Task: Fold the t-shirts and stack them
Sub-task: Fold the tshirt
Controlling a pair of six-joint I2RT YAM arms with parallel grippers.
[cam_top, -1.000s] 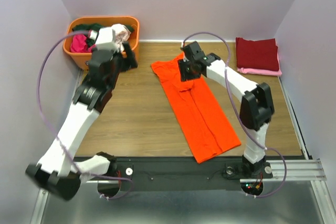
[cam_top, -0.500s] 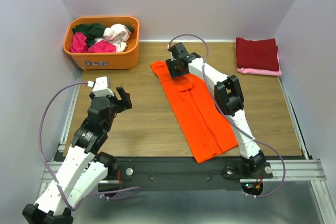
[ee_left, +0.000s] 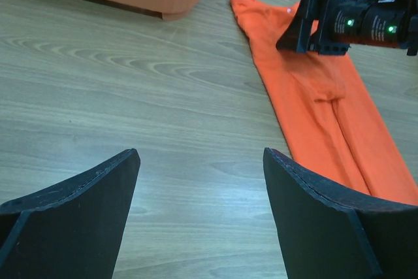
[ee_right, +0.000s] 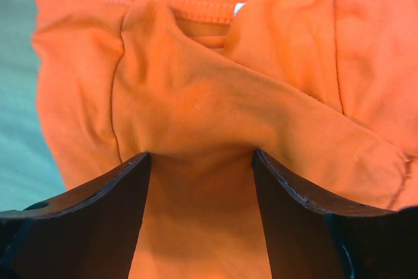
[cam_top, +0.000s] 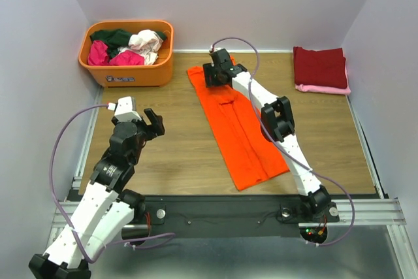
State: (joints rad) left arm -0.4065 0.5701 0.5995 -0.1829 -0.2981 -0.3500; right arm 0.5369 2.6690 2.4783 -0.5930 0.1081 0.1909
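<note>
Mid-table, orange t-shirt (cam_top: 238, 129) lay flat, long axis running far-left to near-right. Right gripper (ee_right: 200, 155) sat over its far collar end, jaws parted astride a pucker, apparently unpinched. Left gripper (ee_left: 200, 153) gaped wide over table (cam_top: 176, 142), well apart leftward.

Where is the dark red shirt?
Top view: the dark red shirt lies at the far right table corner, atop a pink shirt, right of the orange shirt.
</note>
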